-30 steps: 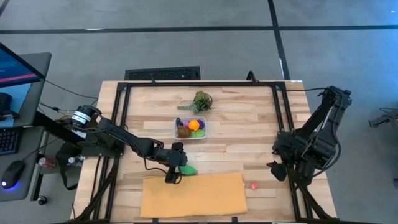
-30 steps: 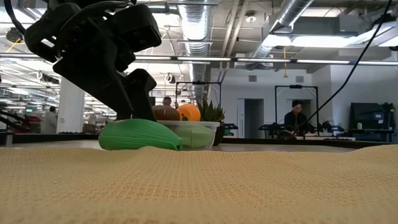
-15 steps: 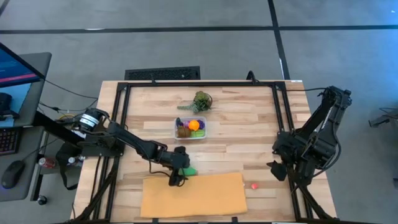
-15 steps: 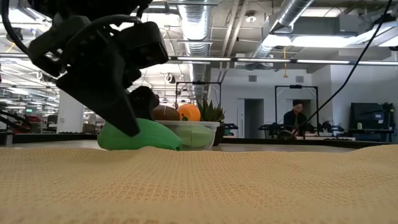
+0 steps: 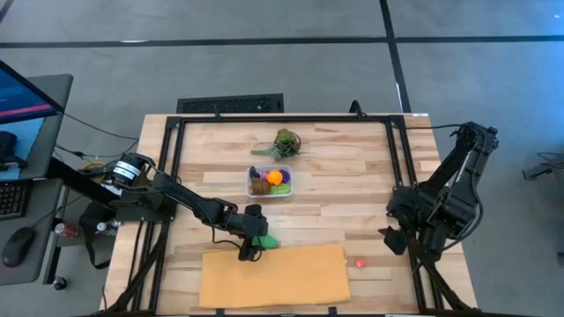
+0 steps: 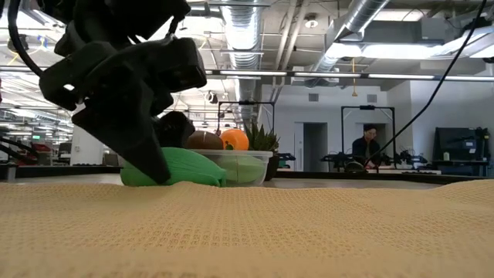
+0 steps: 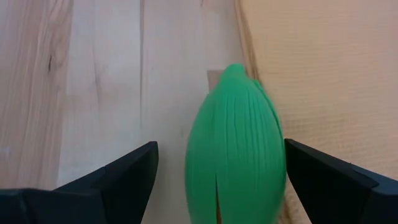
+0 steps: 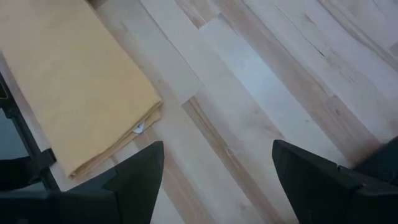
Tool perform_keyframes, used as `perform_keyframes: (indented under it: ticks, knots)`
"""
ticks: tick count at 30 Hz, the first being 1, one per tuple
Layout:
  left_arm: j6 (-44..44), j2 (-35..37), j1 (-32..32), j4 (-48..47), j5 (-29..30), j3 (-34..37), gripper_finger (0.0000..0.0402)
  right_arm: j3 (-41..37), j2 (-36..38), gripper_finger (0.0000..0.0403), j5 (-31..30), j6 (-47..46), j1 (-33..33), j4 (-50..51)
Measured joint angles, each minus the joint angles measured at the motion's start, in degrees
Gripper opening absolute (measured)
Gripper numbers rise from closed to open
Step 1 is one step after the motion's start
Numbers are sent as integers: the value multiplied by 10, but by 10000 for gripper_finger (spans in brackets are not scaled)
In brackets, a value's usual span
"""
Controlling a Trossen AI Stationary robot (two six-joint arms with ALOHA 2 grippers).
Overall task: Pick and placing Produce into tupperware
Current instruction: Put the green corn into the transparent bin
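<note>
The left pincer (image 5: 249,247) stood with its two dark fingers (image 7: 127,177) spread wide on either side of the ribbed, pod-shaped green plastic vegetable (image 7: 235,152), which lay between them on the pale wooden tabletop (image 5: 352,176) without either finger visibly pressing it. A second before, that pincer had hung higher and a little to the left of the pod; over the last second it had dropped and slid in, so that in the low view a dark finger came down across the pod's middle, its left end (image 6: 181,167) still in sight. The pod itself had not shifted: it lay as before, at the far edge of the flat tan-orange woven sheet (image 5: 273,277), just touching it. To my judgement this meant the approach was finished and only the closing of the fingers remained before a lift. Farther off, toward the middle of the tabletop, the small clear plastic tub (image 5: 270,182) held an orange piece, a brown piece and some purple and green ones, unchanged, with the bushy green leafy bunch (image 5: 285,144) beyond it. A small red piece (image 5: 360,262) lay alone near the sheet's right end. The right pincer (image 5: 394,239) waited at the right edge, its fingers apart and holding nothing, unmoved.
</note>
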State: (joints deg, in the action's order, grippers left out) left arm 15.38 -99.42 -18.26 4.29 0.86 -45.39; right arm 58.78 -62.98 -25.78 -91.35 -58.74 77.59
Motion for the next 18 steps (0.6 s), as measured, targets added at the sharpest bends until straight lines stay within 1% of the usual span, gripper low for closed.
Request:
perform_keyframes:
  ticks: [14, 18]
  knots:
    - [-1, 0, 0, -20, 27, 0, 331, 0, 0, 291, -13, -2, 0, 6]
    - [-1, 0, 0, -20, 30, 0, 315, 0, 0, 291, -13, -2, 0, 11]
